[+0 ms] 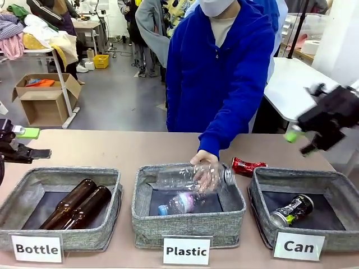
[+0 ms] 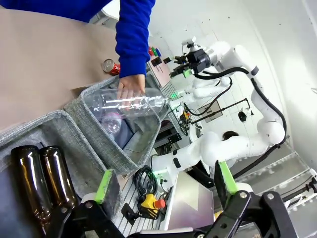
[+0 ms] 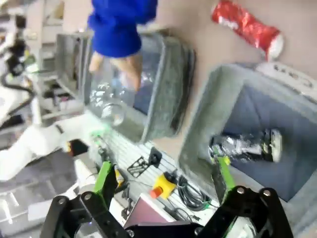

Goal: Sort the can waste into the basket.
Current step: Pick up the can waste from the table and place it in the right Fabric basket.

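Probably light, thin and slick: pinch crushed red can (image 1: 247, 166), just behind "Can" basket (image 1: 336, 182), across its middle with wide-open right gripper (image 1: 299, 142).

Robotics lab: white robot arm (image 2: 271, 124), emergency-stop button (image 2: 151, 202), loose cables (image 2: 143, 178), open cardboard box (image 1: 44, 100) on grey floor (image 1: 123, 95), clothes (image 1: 39, 31) heaped on a table (image 1: 36, 51).

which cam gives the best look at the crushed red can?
Right wrist view: the crushed red can lies whole on the bare table, large though a little blurred. Front view has it small, behind the far corner of the Can basket. Left wrist view shows its end, beside the person's blue sleeve.
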Tool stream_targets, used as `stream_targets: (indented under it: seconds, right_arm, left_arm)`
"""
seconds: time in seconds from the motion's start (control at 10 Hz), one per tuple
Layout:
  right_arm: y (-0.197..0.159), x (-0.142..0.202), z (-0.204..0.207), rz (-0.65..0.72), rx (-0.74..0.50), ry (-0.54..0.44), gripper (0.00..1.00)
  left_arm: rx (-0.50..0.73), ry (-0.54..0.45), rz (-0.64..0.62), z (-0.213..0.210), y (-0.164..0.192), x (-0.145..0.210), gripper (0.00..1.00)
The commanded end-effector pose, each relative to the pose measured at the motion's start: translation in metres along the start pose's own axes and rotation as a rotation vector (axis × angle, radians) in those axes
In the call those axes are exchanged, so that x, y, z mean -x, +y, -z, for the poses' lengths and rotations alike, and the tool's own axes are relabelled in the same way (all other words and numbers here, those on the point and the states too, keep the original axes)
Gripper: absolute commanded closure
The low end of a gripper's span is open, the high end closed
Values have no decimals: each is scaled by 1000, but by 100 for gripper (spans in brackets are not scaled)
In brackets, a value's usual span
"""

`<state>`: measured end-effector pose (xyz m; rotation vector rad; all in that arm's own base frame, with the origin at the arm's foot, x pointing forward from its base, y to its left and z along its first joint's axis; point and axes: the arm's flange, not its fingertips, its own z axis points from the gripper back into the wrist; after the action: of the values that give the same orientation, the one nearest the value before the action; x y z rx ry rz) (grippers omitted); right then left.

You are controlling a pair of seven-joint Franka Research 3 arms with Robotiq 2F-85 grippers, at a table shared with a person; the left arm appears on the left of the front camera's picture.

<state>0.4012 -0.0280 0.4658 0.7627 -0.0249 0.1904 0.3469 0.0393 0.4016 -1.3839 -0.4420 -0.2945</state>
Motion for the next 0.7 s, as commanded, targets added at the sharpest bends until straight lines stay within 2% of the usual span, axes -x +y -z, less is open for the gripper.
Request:
stream_targets:
  seconds: [0.0, 0.1, 0.3, 0.5, 0.6]
  right_arm:
    - [-54, 59, -33, 17, -154, -45, 0]
    - [-68, 81, -35, 25, -194, -96, 0]
    - [-87, 93, -31, 28, -246, -147, 0]
    - [-76, 79, -23, 50, -255, -170, 0]
    - [-54, 54, -17, 105, -185, -182, 0]
  left_arm:
    - [0, 9, -6, -1, -4, 0, 0]
    - [0, 9, -6, -1, -4, 0, 0]
    - [0, 9, -6, -1, -4, 0, 0]
    - [0, 9, -6, -1, -4, 0, 0]
    - [0, 9, -6, -1, -4, 0, 0]
